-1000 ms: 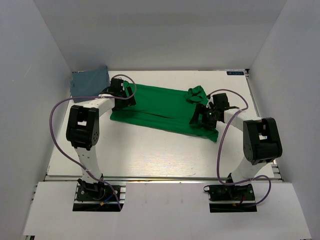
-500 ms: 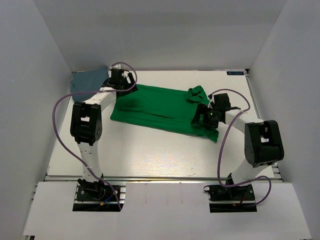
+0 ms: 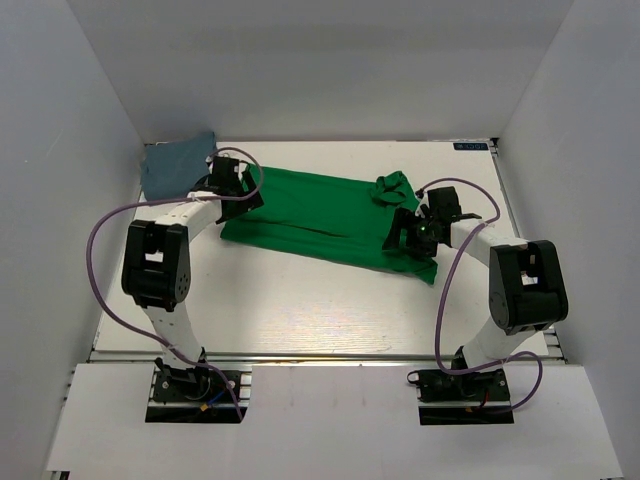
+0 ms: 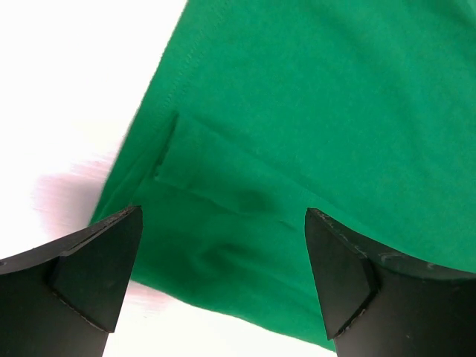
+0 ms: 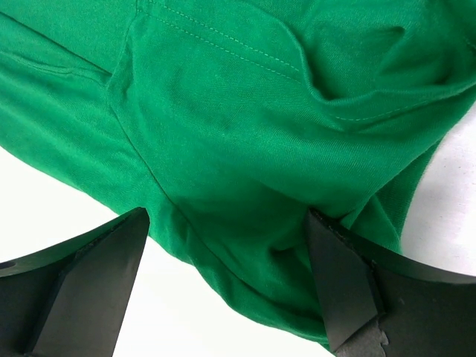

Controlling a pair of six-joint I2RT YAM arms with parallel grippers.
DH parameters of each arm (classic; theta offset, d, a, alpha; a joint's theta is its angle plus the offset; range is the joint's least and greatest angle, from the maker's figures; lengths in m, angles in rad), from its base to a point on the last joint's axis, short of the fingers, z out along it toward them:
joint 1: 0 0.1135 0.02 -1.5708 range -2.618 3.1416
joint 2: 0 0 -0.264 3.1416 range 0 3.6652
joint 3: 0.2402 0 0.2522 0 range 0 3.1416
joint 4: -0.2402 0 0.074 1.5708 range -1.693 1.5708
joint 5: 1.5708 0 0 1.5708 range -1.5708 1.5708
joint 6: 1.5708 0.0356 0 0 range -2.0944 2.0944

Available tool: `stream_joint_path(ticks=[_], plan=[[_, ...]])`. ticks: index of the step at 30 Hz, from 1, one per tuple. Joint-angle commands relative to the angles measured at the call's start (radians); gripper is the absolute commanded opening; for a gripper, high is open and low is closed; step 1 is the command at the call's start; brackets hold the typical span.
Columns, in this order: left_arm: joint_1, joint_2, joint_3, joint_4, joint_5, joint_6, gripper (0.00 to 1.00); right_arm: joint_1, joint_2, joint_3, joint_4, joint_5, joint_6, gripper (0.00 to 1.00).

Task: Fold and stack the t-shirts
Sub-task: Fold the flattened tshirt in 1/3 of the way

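The bright green t-shirt (image 3: 320, 215) lies flattened across the middle of the white table (image 3: 300, 300), with a bunched sleeve (image 3: 393, 187) at its far right. The slate grey-blue t-shirt (image 3: 178, 165) sits folded in the back left corner. My left gripper (image 3: 230, 188) hovers open over the green shirt's left edge. In the left wrist view the green cloth (image 4: 312, 134) and its hem fill the space between the spread left gripper (image 4: 223, 214) jaws. My right gripper (image 3: 408, 236) is open over the shirt's right end. There the right gripper (image 5: 229, 216) straddles a thick fold of green cloth (image 5: 223, 111).
White walls close in the table at the left, back and right. Purple cables (image 3: 100, 260) loop off both arms. Bare white tabletop shows in front of the green shirt toward the near edge.
My left gripper swung back toward the grey-blue shirt, then returned to the green shirt's left edge, a little further left than before. The right gripper has barely moved.
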Motion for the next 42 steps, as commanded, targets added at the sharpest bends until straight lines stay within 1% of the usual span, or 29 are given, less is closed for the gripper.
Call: stream_joint_path(ticks=[1,6,10,12,17,22,24,28,33,36,42], plan=[[0.0,-0.044,-0.009,0.006,-0.066,-0.019,1.0,-0.003,-0.017,0.015,-0.009,-0.003,-0.022,0.9],[0.0,0.039,0.034,0.006,0.012,-0.009,1.0,-0.002,-0.014,0.019,-0.011,-0.003,-0.016,0.9],[0.0,0.052,0.034,0.025,0.068,0.001,1.0,-0.003,-0.013,0.016,-0.012,0.0,-0.013,0.9],[0.0,0.052,0.011,0.069,0.093,0.013,1.0,-0.003,-0.011,0.016,-0.011,0.005,-0.013,0.9],[0.0,0.039,-0.003,0.113,0.093,0.013,1.0,-0.003,-0.013,0.01,-0.011,0.011,-0.016,0.9],[0.0,0.08,0.028,0.113,0.093,0.013,1.0,-0.006,-0.006,0.013,-0.014,0.012,-0.014,0.9],[0.0,0.099,0.038,0.139,0.093,0.013,1.0,-0.005,-0.006,0.015,-0.017,0.014,-0.016,0.9],[0.0,0.134,0.063,0.178,0.135,0.004,1.0,-0.005,-0.008,0.012,-0.018,0.02,-0.016,0.9],[0.0,0.134,0.072,0.253,0.177,-0.019,1.0,-0.005,-0.011,0.006,-0.017,0.022,-0.013,0.9],[0.0,0.134,0.116,0.242,0.177,-0.03,1.0,-0.006,-0.011,0.004,-0.018,0.026,-0.013,0.9],[0.0,0.212,0.183,0.201,0.177,-0.05,1.0,-0.005,-0.008,0.009,-0.03,0.034,-0.014,0.9]])
